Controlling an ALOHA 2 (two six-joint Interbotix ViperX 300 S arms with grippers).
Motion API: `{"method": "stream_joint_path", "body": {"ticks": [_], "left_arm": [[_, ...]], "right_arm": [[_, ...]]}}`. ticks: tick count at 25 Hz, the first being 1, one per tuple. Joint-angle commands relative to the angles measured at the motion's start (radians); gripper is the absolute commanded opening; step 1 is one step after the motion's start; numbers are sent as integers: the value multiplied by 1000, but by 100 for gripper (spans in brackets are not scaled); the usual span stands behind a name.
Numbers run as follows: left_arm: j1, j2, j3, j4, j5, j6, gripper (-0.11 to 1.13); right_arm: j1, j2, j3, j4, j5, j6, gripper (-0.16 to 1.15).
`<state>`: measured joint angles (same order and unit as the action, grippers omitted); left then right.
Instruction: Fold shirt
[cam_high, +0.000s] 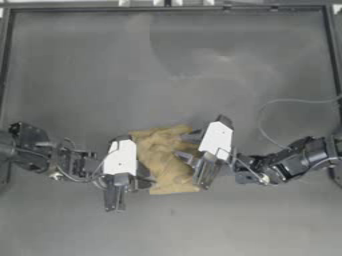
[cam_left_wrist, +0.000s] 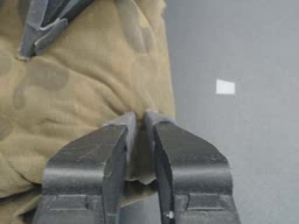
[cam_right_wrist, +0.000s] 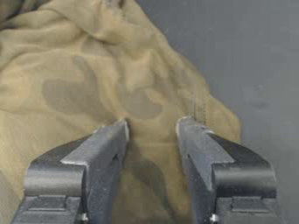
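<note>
Left gripper (cam_high: 137, 184) lower left of centre in the top view, jaws pinched on the shirt's edge, tan blotchy shirt (cam_high: 163, 157) bunched just below centre on the dark table (cam_high: 167, 60), right gripper (cam_high: 189, 150) at its right side, jaws spread, apparently over cloth.

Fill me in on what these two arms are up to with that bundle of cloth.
Both arms are working a tan blotch-patterned shirt that lies bunched up near the front middle of the dark table. The left gripper is at the shirt's left side, jaws closed on a fold of its edge. The right gripper is at the shirt's right side, jaws apart over the fabric and not pinching it. The shirt is crumpled, not yet laid flat or folded.
</note>
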<state>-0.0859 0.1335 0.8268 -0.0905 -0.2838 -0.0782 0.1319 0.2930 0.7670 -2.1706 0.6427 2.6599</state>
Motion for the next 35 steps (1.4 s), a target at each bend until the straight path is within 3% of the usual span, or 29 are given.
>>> {"method": "stream_joint_path", "body": {"ticks": [1, 12, 23, 27, 35], "left_arm": [[-3, 0, -2, -6, 6, 0, 61], [21, -144, -6, 8, 40, 40, 61], [71, -255, -8, 8, 58, 81, 61], [84, -270, -3, 8, 74, 81, 61], [103, -305, -3, 9, 152, 81, 61]], "right_arm": [[2, -18, -15, -2, 2, 0, 77], [9, -149, -6, -2, -9, -49, 77], [11, -284, 3, 12, -132, -109, 77], [11, -341, 20, 35, -183, -138, 77], [-5, -437, 51, 143, -324, -242, 77]]}}
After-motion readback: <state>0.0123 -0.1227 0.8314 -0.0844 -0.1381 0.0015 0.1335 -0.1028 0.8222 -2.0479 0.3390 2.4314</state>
